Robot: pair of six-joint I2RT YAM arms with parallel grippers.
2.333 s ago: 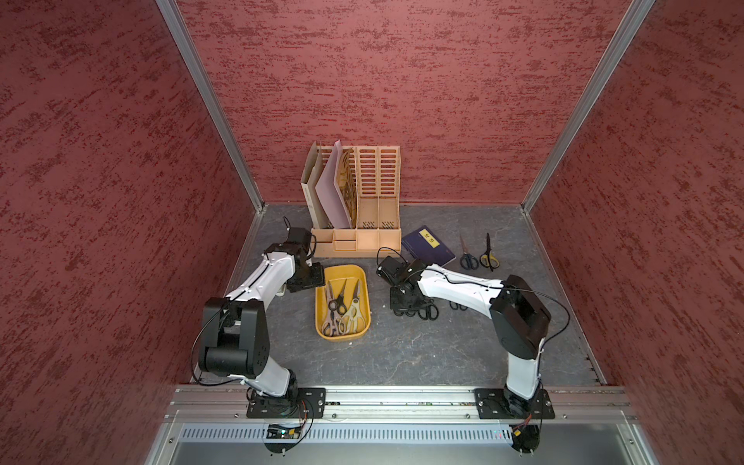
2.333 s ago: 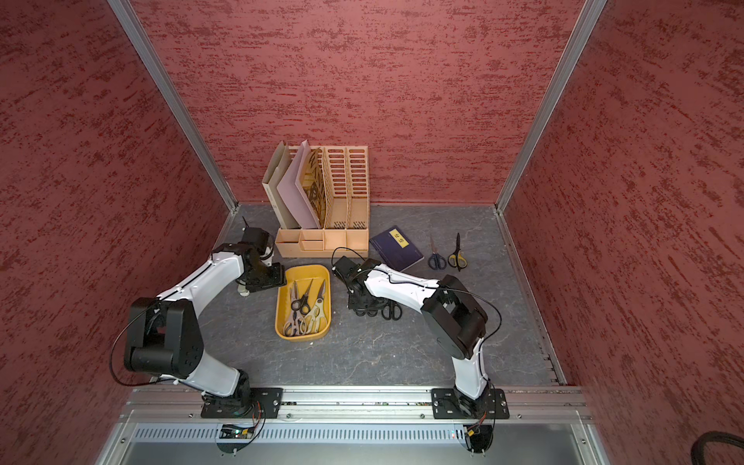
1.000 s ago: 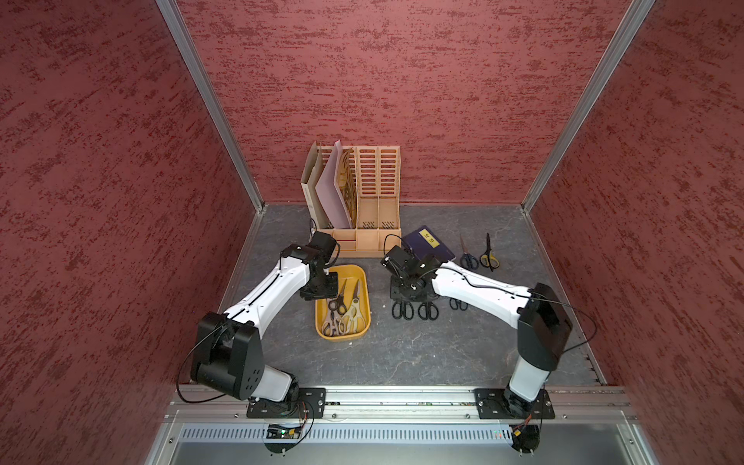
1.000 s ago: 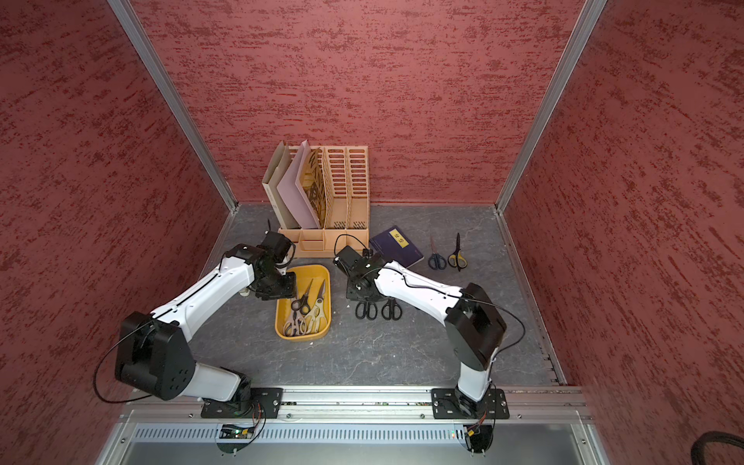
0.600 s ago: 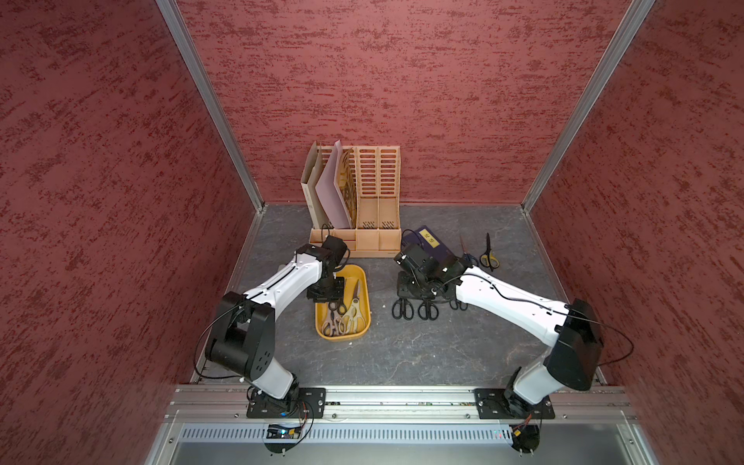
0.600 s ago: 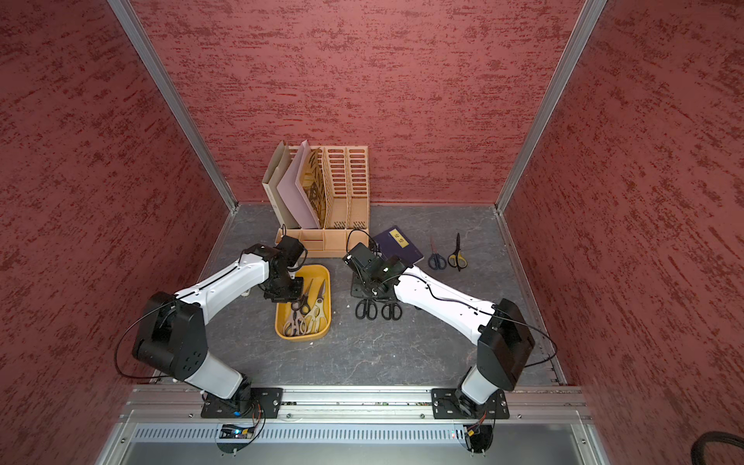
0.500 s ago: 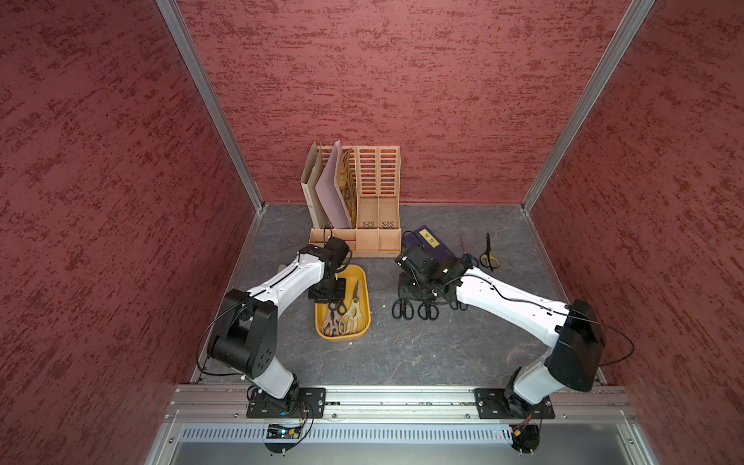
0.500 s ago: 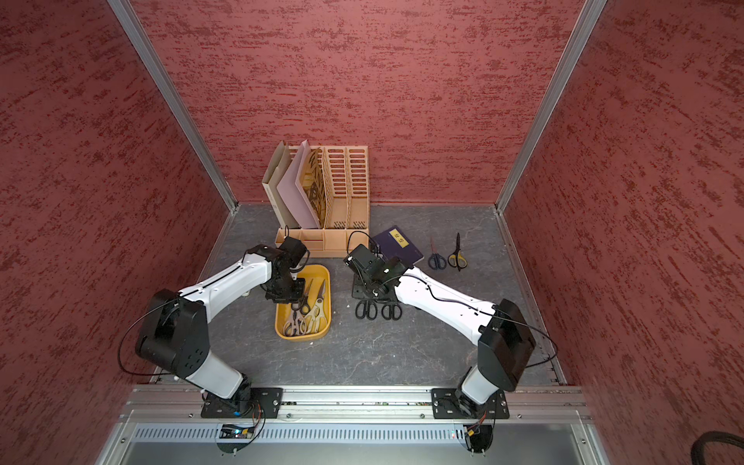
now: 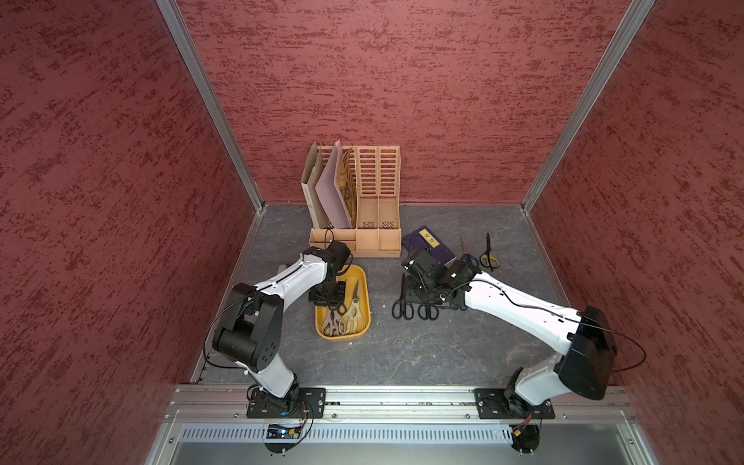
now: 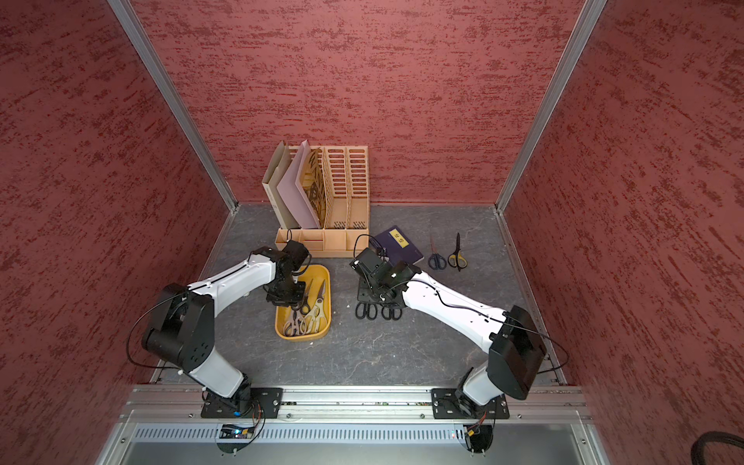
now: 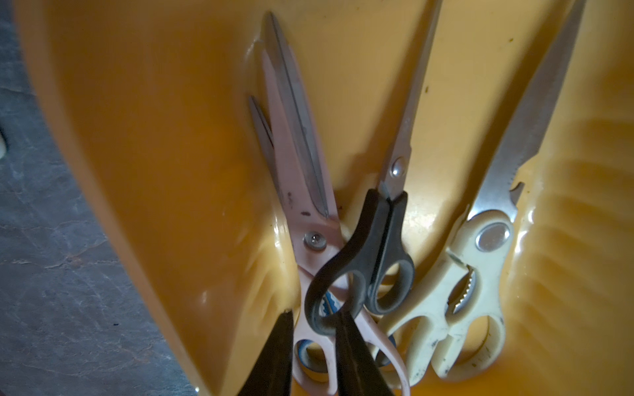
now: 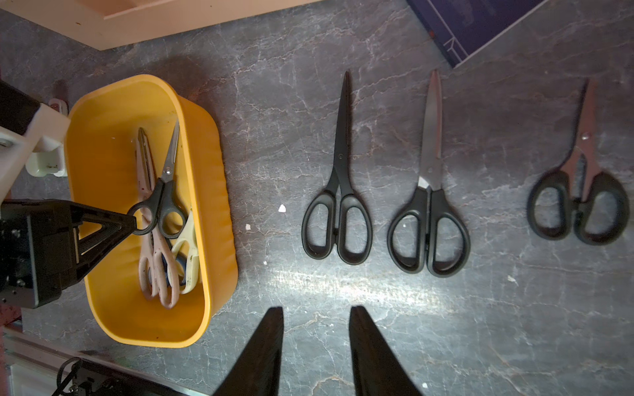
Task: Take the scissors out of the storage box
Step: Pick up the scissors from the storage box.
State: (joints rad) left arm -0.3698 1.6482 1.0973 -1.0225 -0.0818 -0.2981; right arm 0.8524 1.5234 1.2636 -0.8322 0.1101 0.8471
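a moment ago the left gripper (image 11: 314, 310) was beside the storage box (image 11: 137, 144). now it has dipped inside. its two fingers have come close together and are closing on one ring of the black-handled scissors (image 11: 380, 253). that pair lies on top of a pink pair (image 11: 295, 164), with a cream kitchen pair (image 11: 480, 274) beside them, all in the box. so i think this pair is the next one to be lifted out. the pinch will be on a thin ring, so it could slip.

next along, out on the table (image 9: 422, 354), three black pairs (image 12: 429, 219) lie side by side in a neat row. the right gripper (image 12: 315, 308) was down among them, and now it has pulled up and back. its fingers are apart and hold nothing. farther right lie a blue pair (image 9: 466, 251) and a yellow-and-black pair (image 9: 488, 251). so five pairs are out and at least three are still in.

the table is grey like stone, with a few white crumbs (image 12: 282, 208) on it. a tan file holder (image 9: 378, 193) stands at the back, with a dark blue book (image 10: 404, 251) next to it. rough red walls (image 9: 402, 80) stand on three sides, and a metal rail (image 9: 402, 396) runs along the front.
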